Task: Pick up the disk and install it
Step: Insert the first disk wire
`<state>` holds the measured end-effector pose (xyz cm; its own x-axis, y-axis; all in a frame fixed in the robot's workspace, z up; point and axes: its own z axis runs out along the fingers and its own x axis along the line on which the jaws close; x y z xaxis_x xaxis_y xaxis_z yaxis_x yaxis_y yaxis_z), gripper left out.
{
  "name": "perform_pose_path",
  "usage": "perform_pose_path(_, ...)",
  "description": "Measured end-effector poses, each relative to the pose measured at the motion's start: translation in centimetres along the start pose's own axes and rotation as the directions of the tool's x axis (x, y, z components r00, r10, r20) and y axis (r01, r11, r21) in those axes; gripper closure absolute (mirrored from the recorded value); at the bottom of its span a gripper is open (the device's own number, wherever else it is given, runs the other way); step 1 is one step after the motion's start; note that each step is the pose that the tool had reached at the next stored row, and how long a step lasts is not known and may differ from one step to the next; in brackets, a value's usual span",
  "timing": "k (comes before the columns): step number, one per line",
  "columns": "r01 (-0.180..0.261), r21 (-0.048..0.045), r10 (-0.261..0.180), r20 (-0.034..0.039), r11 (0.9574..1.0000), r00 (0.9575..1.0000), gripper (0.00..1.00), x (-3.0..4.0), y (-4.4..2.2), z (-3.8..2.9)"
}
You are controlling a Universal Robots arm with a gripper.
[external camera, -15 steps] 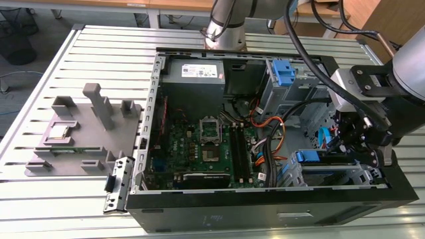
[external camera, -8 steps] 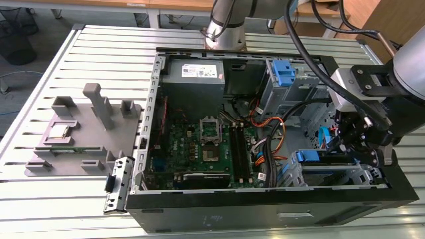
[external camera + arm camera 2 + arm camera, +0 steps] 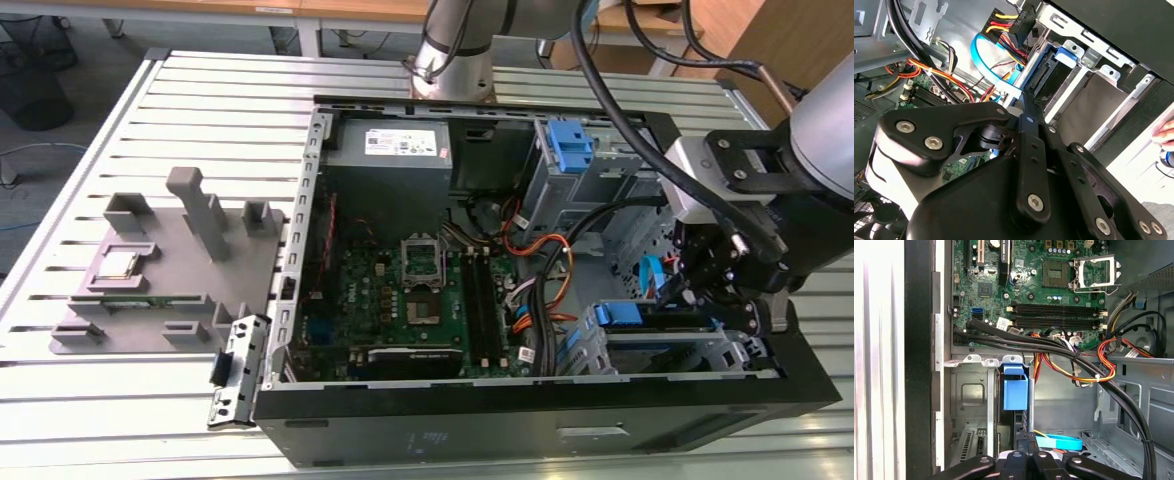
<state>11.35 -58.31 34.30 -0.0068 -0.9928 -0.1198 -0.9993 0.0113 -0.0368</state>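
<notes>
Black claw (image 3: 721, 295) sat at 3 o'clock in the open black PC case (image 3: 534, 420), over the blue-railed silver disk (image 3: 654, 318) in the metal drive cage (image 3: 667, 350); claw state unclear.

No print is proving readable; a white sticker (image 3: 403, 143) with small marks is sitting on the grey power-supply box (image 3: 390, 150) at about eleven o'clock inside the computer case (image 3: 534, 420)
</notes>
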Motion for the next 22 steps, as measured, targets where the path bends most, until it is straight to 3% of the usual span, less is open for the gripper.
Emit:
perform_pose_path(1,0.0,-0.0035,0.0,0.0,1.0,1.0,0.9,0.0,-0.01,0.0)
perform_pose_path(3,-0.003,-0.0258,0.003,-0.0003,0.9997,1.0,0.9,0.0,-0.03,0.02)
perform_pose_path(4,-0.004,-0.0298,0.004,-0.0004,0.9995,1.0,0.9,0.0,-0.02,0.02)
perform_pose_path(10,-0.004,-0.0307,0.004,-0.0004,0.9995,1.0,0.9,0.01,-0.13,0.03)
perform_pose_path(17,-0.004,-0.0307,0.004,-0.0004,0.9995,1.0,0.9,-0.01,-1.45,0.08)
perform_pose_path(22,-0.004,-0.0308,0.004,-0.0004,0.9995,1.0,0.9,-0.01,-1.61,0.06)
